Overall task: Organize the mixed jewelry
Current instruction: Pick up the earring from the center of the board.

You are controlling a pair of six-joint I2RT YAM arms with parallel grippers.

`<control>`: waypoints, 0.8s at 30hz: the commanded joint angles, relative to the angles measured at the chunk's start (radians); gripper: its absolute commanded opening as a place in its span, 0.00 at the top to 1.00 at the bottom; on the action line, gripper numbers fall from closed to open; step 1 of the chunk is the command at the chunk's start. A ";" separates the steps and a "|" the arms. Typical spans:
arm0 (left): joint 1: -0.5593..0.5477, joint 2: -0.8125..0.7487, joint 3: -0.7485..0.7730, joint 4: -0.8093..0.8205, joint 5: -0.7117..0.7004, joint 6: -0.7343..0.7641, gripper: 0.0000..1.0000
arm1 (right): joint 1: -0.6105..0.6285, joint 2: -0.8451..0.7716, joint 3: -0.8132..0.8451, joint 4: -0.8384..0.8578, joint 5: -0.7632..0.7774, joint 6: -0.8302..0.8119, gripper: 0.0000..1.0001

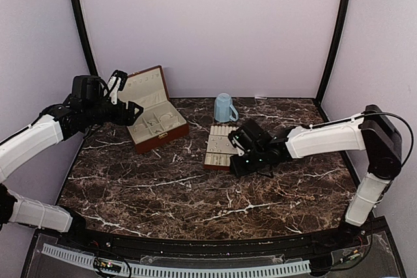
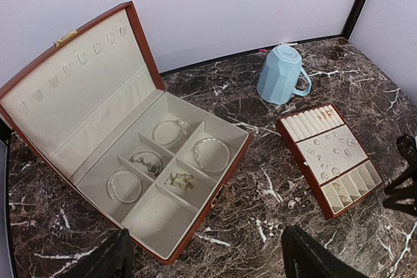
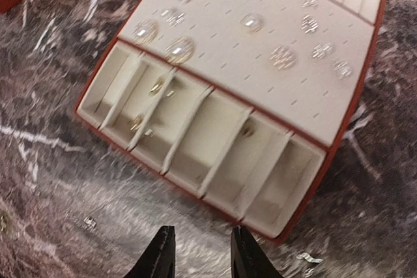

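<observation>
**Sorting partly done, strays left on the marble**

Much of the mixed jewelry already sits on the flat cream tray. Glinting studs are spread over its pad, gold-toned pieces line the roll slots at its far end, and a few tiny bits lie in the near row of compartments, though several of those cells look bare. The open reddish-brown box holds bracelets, one to a section, with a small tangle in another.

What appears to be left: at least two pale specks lie loose on the dark marble table just in front of the tray's near edge, one to the left of the fingers and one to the right. The blue mug stands beyond the tray; its contents cannot be seen.

The right gripper hovers low by that near edge, its jaws drawn close but with a gap of bare marble between them, pinching nothing visible. The left gripper hangs above the box with its jaws spread wide and empty.

No brand, label or readable writing shows anywhere — only a small brass clasp on the box lid.
</observation>
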 commanded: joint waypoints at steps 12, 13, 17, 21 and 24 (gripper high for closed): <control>0.006 -0.012 -0.016 0.021 0.009 0.003 0.19 | 0.265 -0.024 -0.063 0.027 -0.100 0.220 0.68; 0.006 -0.012 -0.017 0.020 0.008 0.003 0.19 | 0.275 -0.020 -0.063 0.019 -0.101 0.223 0.68; 0.006 -0.014 -0.016 0.021 0.008 0.003 0.19 | 0.311 -0.004 -0.065 -0.009 -0.108 0.236 0.68; 0.006 -0.017 -0.016 0.021 0.007 0.003 0.19 | 0.333 0.012 -0.066 -0.013 -0.106 0.247 0.70; 0.006 -0.019 -0.016 0.021 0.008 0.003 0.19 | 0.339 0.027 -0.055 -0.015 -0.097 0.247 0.72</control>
